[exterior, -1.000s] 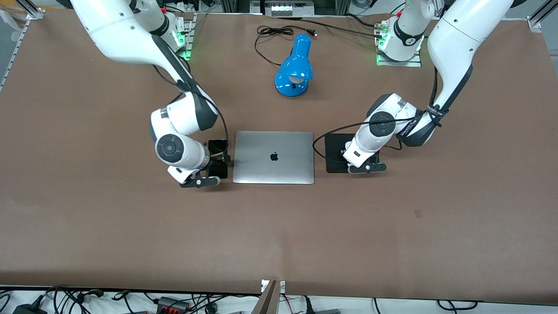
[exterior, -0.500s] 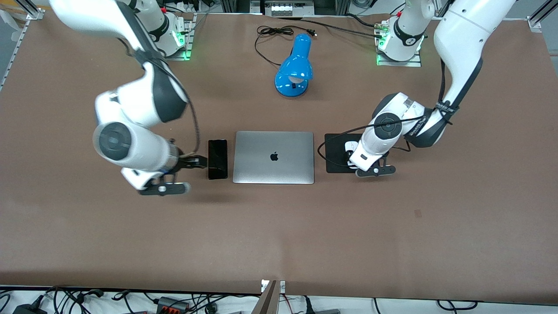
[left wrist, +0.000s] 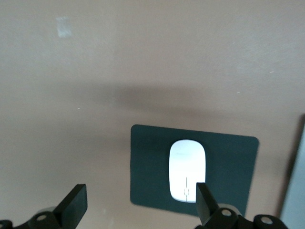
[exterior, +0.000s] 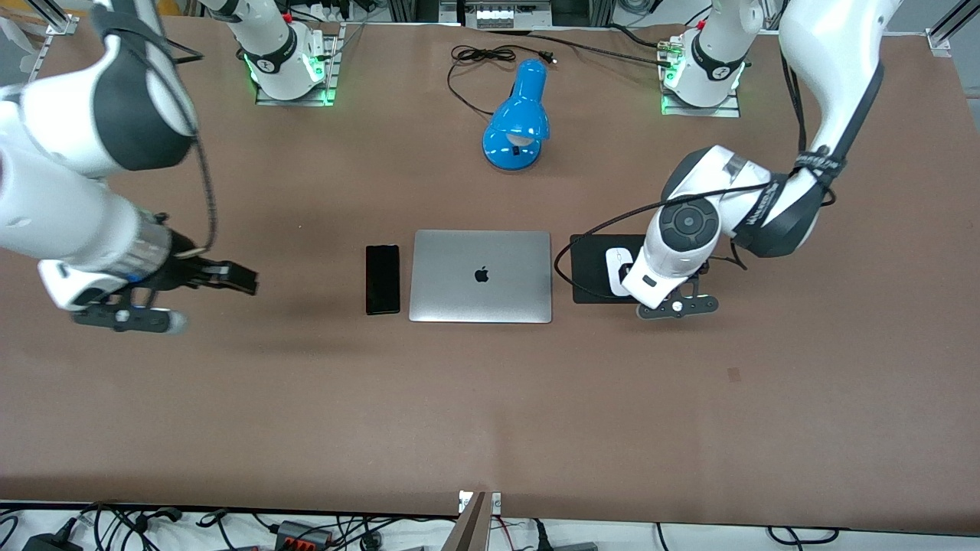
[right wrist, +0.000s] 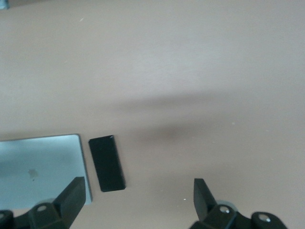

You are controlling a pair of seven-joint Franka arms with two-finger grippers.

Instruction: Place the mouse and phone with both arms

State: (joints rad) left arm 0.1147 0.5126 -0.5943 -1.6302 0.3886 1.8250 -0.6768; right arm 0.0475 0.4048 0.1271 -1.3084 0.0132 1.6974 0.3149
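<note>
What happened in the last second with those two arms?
The right gripper let go of the phone and swung away toward its own end of the table. The left gripper rose off the mouse, left on the black mat. Laptop and blue lamp stayed put.

- Setting: robotics laboratory.
- Two arm bases are bolted to metal plates with green indicator lights, at the edge of a brown-covered table.
- Aluminium framing stands at the table corners.
- Loose cables and power adapters lie along the table's near edge.
</note>
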